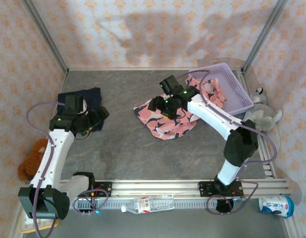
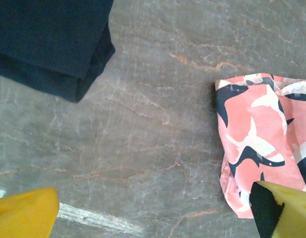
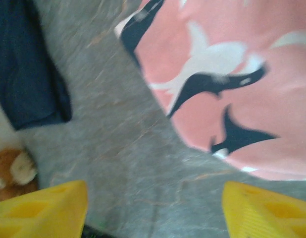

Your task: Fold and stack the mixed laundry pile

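Note:
The navy cloth (image 1: 88,96) lies folded at the table's left, and its corner (image 2: 49,44) shows in the left wrist view. My left gripper (image 1: 99,115) hovers at its right edge, open (image 2: 155,218), with bare table between its yellow fingers (image 2: 24,213). The salmon-pink shark-print cloth (image 1: 165,123) lies rumpled mid-table (image 2: 262,148). My right gripper (image 1: 154,104) hangs over its left edge, open (image 3: 155,210), holding nothing. The pink cloth (image 3: 232,74) sits just beyond its yellow fingertips (image 3: 267,210).
A lavender basket (image 1: 232,82) stands at the back right with pink printed fabric (image 1: 212,91) draped over its near corner. A grey plush toy (image 1: 262,115) sits beside it. A brown plush (image 1: 31,158) lies off the left edge. A bottle (image 1: 148,203) lies by the front rail.

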Tool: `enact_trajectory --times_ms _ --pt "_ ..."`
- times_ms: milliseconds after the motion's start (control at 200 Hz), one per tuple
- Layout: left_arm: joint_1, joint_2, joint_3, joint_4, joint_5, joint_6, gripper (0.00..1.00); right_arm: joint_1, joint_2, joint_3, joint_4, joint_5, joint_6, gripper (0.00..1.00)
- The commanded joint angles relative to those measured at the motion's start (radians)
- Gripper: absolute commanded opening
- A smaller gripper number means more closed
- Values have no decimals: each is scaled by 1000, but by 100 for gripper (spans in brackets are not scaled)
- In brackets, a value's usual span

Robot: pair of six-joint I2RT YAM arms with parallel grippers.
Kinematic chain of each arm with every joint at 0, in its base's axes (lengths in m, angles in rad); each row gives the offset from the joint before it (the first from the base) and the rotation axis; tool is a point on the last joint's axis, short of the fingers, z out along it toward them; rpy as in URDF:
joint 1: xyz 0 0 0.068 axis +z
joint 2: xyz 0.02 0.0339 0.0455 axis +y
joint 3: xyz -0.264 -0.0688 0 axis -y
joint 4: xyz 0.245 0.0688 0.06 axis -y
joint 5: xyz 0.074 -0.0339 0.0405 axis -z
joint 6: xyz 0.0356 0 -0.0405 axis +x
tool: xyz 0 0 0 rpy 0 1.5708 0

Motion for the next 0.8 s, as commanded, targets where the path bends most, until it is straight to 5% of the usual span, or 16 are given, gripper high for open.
enact_trajectory --times_ms 0,115,250,545,585,706,791 --pt "-15 -74 -44 41 52 -65 100 -75 -138 -21 -107 277 -30 83" --pt "-29 -131 -109 60 85 -111 100 -197 -229 -130 -129 362 8 95" --pt "-56 -163 -174 85 108 -143 100 -340 -322 -328 -25 278 68 99" --pt "-166 -146 -239 141 93 -193 100 -356 -209 -526 289 118 95 97" --pt "-191 -132 -237 149 87 -200 100 -356 -175 -505 302 130 77 81" --pt "-257 -86 -206 153 64 -210 100 -353 -156 -407 297 163 43 0" --pt "-289 -67 -173 138 37 -197 100 -349 -218 -335 272 202 19 0"
